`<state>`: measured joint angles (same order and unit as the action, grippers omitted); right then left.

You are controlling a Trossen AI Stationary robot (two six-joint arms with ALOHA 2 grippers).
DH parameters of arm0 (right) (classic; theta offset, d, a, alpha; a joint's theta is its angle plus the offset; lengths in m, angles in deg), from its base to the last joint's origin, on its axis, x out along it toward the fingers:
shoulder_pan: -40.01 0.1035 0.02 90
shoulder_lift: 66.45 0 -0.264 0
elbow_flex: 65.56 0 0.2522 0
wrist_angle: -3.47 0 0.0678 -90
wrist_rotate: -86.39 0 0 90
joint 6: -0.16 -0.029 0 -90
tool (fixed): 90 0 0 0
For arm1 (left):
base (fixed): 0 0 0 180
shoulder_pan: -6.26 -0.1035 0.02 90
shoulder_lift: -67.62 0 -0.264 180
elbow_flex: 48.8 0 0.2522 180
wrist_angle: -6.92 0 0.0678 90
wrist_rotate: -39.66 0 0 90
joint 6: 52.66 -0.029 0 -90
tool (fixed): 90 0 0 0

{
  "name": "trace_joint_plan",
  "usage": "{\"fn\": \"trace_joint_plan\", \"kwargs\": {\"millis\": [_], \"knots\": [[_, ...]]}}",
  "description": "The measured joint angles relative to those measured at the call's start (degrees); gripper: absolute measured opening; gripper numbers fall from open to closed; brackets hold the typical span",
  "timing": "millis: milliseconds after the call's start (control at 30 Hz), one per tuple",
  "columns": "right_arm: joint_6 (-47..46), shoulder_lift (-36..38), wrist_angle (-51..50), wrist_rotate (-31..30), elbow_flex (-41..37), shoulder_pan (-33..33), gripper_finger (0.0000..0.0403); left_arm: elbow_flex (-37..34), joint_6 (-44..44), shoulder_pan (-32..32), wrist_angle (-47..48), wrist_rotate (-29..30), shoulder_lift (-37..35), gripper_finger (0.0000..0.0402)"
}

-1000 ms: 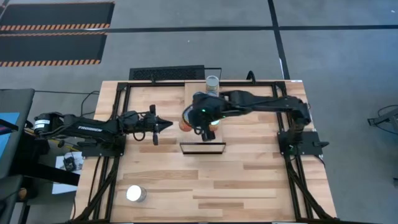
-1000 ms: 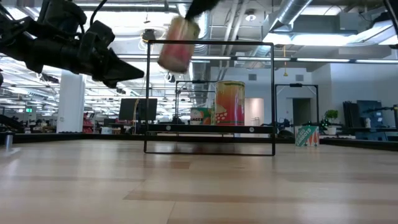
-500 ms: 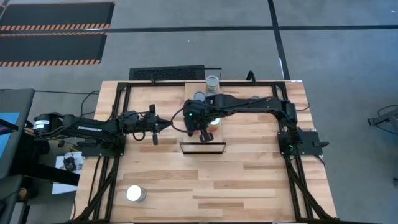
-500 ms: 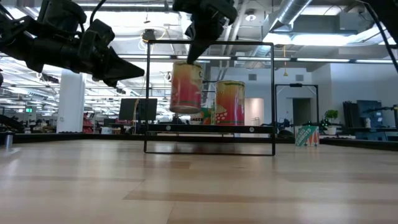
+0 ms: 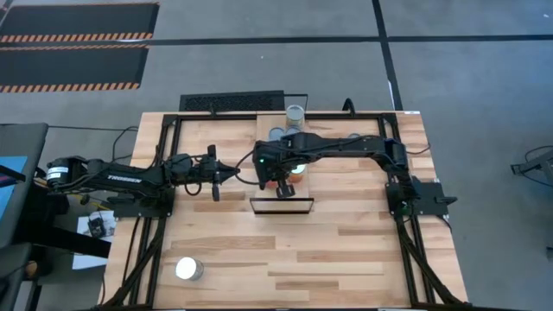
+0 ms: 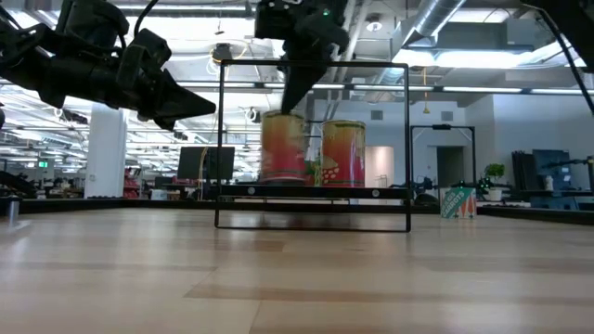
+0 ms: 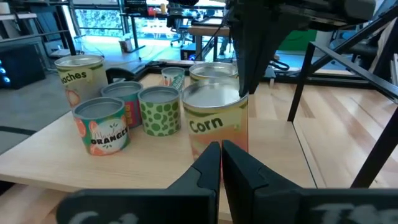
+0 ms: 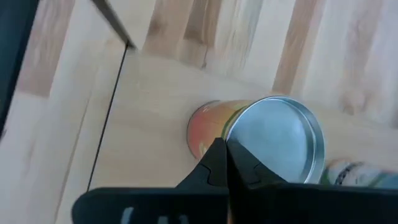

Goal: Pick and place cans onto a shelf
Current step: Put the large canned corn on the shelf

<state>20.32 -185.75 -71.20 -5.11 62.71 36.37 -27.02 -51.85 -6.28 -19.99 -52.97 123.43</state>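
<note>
Starting at the near edge of the counter (image 5: 346, 250), a lone can (image 5: 188, 269) is seen at 7 o'clock from the shelf (image 5: 268, 121), well apart from both arms. Farther in, the left fingers (image 5: 233, 173) are held pressed together and empty above the counter, at 9 o'clock from the shelf's near end and pointing towards it.

The corn can (image 7: 214, 118) is stood upright on that near end, its long axis vertical and its base apparently down on the board. It is met from straight above by the right fingers (image 8: 219, 149), which are clamped on its rim at the side facing the shelf's near end. The right arm is therefore the nearer one, and any release would have to be followed by a straight lift, since a second can (image 6: 343, 153) stands just beside it. Beyond, at about 12 o'clock along the shelf, a group of other cans (image 7: 102, 124) is gathered.

A second earlier the corn can was hanging tilted, high above the shelf. Half a second earlier it was upright but clear of the board. It has since been lowered into place. The left arm has not been moved.
</note>
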Motion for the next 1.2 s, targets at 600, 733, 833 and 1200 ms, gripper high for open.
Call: {"fn": "trace_joint_plan", "kwargs": {"millis": [600, 733, 833, 1200], "knots": [[-0.83, -0.88, -2.12, -1.64, 0.16, 0.22, 0.0019, 0.02, 0.12, 0.0, -0.35, 0.02, 0.0, 0.0004], [-1.07, -0.88, -2.16, -1.62, 0.16, 0.22, 0.0025, 0.02, 0.12, 0.0, -0.35, 0.01, 0.01, 0.0004], [-1.56, -0.88, -2.99, -1.62, 0.16, 0.22, 0.0026, 0.02, 0.12, 0.0, -0.35, 0.02, 0.0, 0.0004], [-1.71, -0.88, -3.84, -2.29, 0.16, 0.22, 0.0048, 0.02, 0.12, 0.0, -0.37, 0.02, 0.01, 0.0004]]}}
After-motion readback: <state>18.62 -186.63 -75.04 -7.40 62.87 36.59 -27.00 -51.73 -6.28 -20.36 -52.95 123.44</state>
